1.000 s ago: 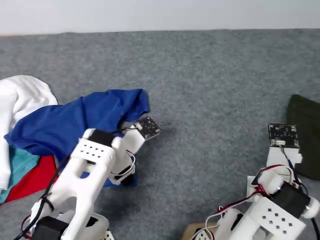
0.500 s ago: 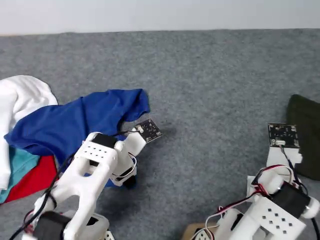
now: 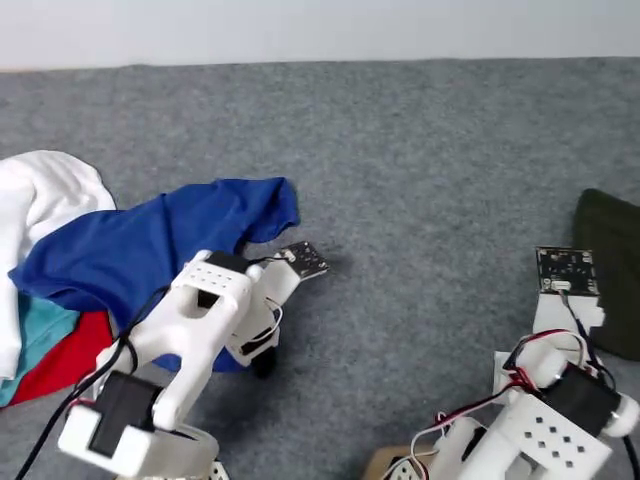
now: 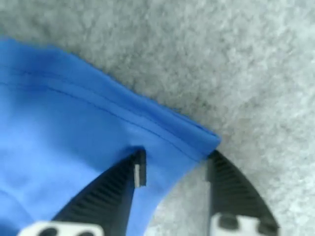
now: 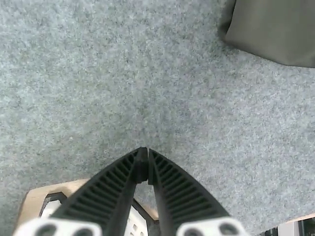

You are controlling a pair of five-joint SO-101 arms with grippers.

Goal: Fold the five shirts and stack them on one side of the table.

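Grey carpet (image 3: pixel 430 150): blue shirt (image 4: pixel 74 113) corner lies btwn wide-spread jaws of left gripper (image 4: pixel 176 164); right gripper (image 5: pixel 147 160) closed, empty, well apart.

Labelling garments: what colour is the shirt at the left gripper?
Blue. The shirt shows best in the left wrist view, at the open left gripper.

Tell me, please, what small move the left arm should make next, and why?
Probably shut the left gripper: its fingers stand open astride the hemmed corner of the blue shirt, one over the cloth, the other over the grey carpet beside it.
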